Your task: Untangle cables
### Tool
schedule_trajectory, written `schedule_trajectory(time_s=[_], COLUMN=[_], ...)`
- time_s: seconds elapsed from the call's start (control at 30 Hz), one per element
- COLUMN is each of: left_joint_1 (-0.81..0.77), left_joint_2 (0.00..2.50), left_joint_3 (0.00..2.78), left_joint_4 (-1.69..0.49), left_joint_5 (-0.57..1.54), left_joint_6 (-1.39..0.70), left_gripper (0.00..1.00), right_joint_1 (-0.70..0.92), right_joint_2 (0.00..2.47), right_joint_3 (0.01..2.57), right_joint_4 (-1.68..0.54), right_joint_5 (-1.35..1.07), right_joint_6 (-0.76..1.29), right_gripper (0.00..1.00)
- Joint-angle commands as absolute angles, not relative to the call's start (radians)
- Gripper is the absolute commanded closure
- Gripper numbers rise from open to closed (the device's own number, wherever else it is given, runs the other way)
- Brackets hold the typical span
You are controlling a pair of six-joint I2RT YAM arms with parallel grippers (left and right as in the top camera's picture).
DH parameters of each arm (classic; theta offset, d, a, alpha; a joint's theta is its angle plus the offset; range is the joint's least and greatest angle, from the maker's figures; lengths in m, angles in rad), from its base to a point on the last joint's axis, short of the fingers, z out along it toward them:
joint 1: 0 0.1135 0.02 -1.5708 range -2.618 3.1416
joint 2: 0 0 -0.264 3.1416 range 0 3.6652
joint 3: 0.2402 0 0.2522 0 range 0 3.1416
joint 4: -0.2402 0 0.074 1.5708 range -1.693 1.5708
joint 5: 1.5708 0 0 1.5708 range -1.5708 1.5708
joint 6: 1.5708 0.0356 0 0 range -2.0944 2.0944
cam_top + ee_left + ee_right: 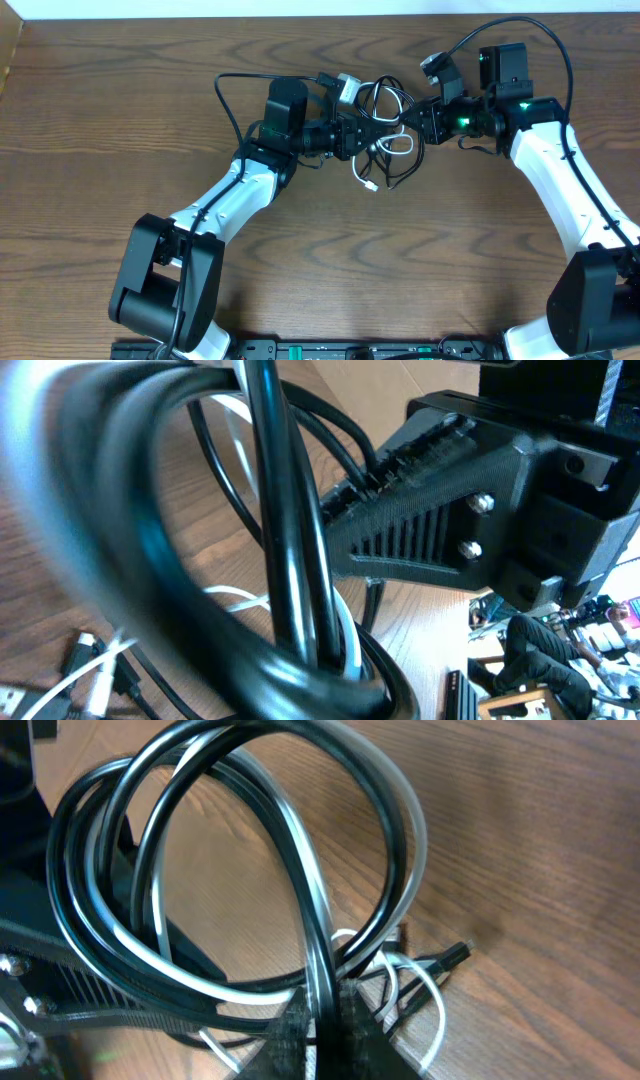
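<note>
Black loops of the cables (285,540) fill the left wrist view right at the lens, blurred with closeness, and they gather downward where the left end effector (354,135) is closed tight on the bundle. Its own fingers are hidden behind the cords in that view. Just past the loops stands a ribbed black finger of the right end effector (430,510), with several black strands pressed against its ridges. From the right wrist the same bundle rises as a standing ring off the wood, black cords with a white cord (412,840) running along their outer edge. At the bottom of that view the right end effector's fingers are drawn narrow, pinching a single black strand between them. Beyond the ring a small black plug (458,952) and a slack white loop hang above the worktop (100,120). From overhead the tangle hangs between the two end effectors near the far middle of the brown wood-grain surface, a white plug (372,185) trailing toward the robot. Thicker arm wires (225,85) arch behind each wrist — apart from the tangle.
</note>
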State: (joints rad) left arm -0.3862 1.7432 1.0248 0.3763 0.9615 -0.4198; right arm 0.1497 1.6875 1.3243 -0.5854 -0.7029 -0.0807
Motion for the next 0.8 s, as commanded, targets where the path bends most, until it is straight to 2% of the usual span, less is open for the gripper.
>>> schedule_trajectory(time_s=[0.0, 0.07, 0.13, 0.2, 0.37, 0.57, 0.77], left_joint_1=[-0.383, -0.376, -0.363, -0.361, -0.361, -0.361, -0.361], left_joint_2=[1.733, 1.733, 1.733, 1.733, 1.731, 1.652, 1.51], left_joint_3=[1.029, 1.029, 1.029, 1.029, 1.029, 1.029, 1.029], left_joint_4=[0.385, 0.376, 0.275, 0.186, 0.0, -0.004, -0.008], left_joint_5=[0.956, 0.953, 0.831, 0.722, 0.458, 0.455, 0.456], left_joint_6=[-0.394, -0.366, -0.303, -0.255, -0.213, -0.205, -0.198], left_gripper=[0.93, 0.93, 0.93, 0.93, 0.93, 0.93, 0.93], right_joint_1=[0.155, 0.147, 0.134, 0.129, 0.145, 0.224, 0.35], right_joint_2=[1.668, 1.668, 1.667, 1.666, 1.666, 1.666, 1.676], right_joint_3=[1.327, 1.327, 1.327, 1.327, 1.327, 1.327, 1.327], right_joint_4=[-0.594, -0.602, -0.606, -0.603, -0.536, -0.477, -0.47], right_joint_5=[-0.688, -0.678, -0.679, -0.683, -0.766, -0.755, -0.604], right_joint_6=[-0.086, -0.086, -0.086, -0.083, -0.008, 0.056, 0.055], right_gripper=[0.69, 0.57, 0.45, 0.42, 0.41, 0.43, 0.48])
